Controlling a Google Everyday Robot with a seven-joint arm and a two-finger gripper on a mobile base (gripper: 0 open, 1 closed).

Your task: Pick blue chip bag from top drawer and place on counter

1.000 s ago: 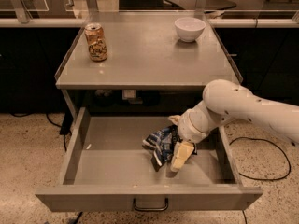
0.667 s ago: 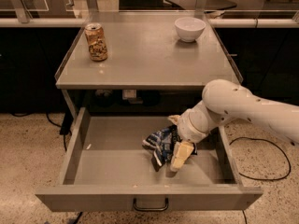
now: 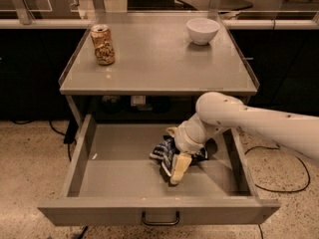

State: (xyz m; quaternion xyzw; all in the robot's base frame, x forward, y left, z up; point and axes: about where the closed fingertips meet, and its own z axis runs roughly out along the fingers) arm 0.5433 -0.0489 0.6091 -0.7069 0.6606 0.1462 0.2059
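Note:
The blue chip bag [image 3: 162, 153], crumpled dark-blue foil with white lettering, lies in the middle-right of the open top drawer [image 3: 114, 183]. My gripper [image 3: 174, 152] reaches down into the drawer from the right on a white arm and is open around the bag. One tan finger [image 3: 179, 167] shows in front of the bag and the other finger's tip peeks out behind it. The bag still rests low, at the drawer floor. The counter [image 3: 154, 59] is the grey tabletop above the drawer.
A tan drink can [image 3: 102, 45] stands at the counter's back left. A white bowl [image 3: 203, 30] stands at its back right. The drawer's front panel with its dark handle [image 3: 160, 218] faces me. Speckled floor and cables lie on both sides.

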